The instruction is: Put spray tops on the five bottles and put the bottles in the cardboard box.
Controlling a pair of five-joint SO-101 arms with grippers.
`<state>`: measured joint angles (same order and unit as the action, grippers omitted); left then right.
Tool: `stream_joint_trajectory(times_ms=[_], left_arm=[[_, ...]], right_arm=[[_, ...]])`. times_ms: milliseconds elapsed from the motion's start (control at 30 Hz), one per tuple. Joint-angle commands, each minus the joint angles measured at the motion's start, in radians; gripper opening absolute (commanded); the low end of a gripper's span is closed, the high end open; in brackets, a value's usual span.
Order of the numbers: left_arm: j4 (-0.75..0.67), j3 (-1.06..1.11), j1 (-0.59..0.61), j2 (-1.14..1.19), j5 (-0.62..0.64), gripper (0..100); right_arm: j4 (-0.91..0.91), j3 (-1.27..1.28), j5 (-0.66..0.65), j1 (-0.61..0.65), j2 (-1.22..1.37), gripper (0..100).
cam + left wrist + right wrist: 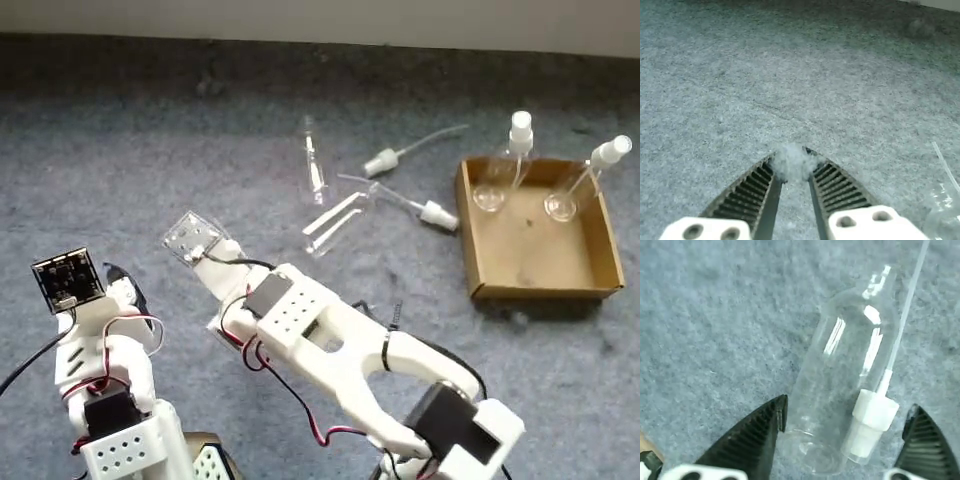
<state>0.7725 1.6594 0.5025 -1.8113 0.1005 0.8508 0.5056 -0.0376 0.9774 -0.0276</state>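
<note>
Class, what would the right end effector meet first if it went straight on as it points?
Probably the clear bottle lying ahead between the right end effector's open jaws; depth is unclear.

one brown cardboard box [530, 245], two clear plastic bottles with white spray tops [505, 165] [580, 180] standing in it, three clear uncapped bottles [313, 165] [335, 225] lying on the grey tabletop [150, 150], three loose white spray tops with thin tubes [380, 160] [437, 213], two white robot arms [330, 340] [105, 380]

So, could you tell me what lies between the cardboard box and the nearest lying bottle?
A loose white spray top lies there, as the high view shows.
</note>
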Motion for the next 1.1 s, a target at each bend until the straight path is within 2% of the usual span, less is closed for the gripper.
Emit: stream_joint_trajectory(times_ms=[0,367,567,633,867,1067], left_arm=[[-0.025,-0.016,0.007,-0.013,0.002,1],[-0.025,-0.012,-0.033,-0.013,-0.002,1],[-0.025,-0.012,-0.033,-0.013,-0.002,1],[-0.025,-0.012,-0.033,-0.013,-0.002,1],[-0.025,-0.01,-0.033,-0.013,-0.002,1],[-0.025,-0.01,-0.033,-0.013,-0.002,1]], right_arm=[[-0.019,-0.015,-0.005,-0.018,0.039,33.2],[-0.016,-0.01,-0.012,-0.016,0.047,32.0],[-0.016,-0.01,-0.012,-0.019,0.048,15.2],[-0.016,-0.008,-0.012,-0.019,0.048,12.7],[-0.01,-0.012,-0.012,-0.021,0.041,12.0],[0.159,-0.093,-0.012,-0.058,-0.022,12.1]])
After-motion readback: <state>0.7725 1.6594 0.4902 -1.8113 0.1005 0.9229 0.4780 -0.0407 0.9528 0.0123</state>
